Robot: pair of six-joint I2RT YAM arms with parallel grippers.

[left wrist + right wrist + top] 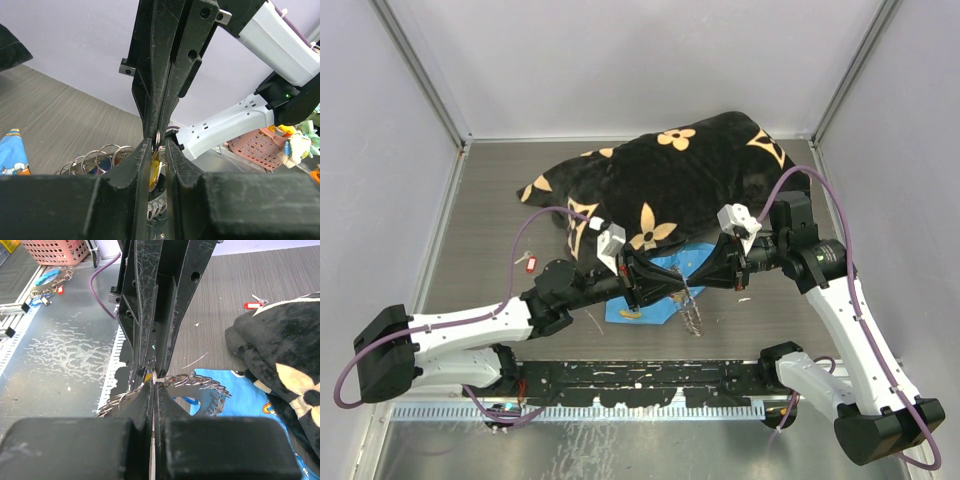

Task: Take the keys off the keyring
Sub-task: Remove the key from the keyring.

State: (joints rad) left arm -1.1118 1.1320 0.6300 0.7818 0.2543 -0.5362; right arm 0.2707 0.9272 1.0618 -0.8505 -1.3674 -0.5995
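My two grippers meet tip to tip above a blue cloth. The keyring is a loop of linked silvery rings; it hangs below the tips and shows in the right wrist view and the left wrist view. My right gripper is shut on one thin ring of it. My left gripper has its jaws nearly together around a yellow-headed key. A red-headed key lies loose on the table to the left.
A black blanket with tan flowers lies heaped behind the grippers. A black slotted rail runs along the near edge. A pink basket and a bunch of other keys sit beyond the table edge.
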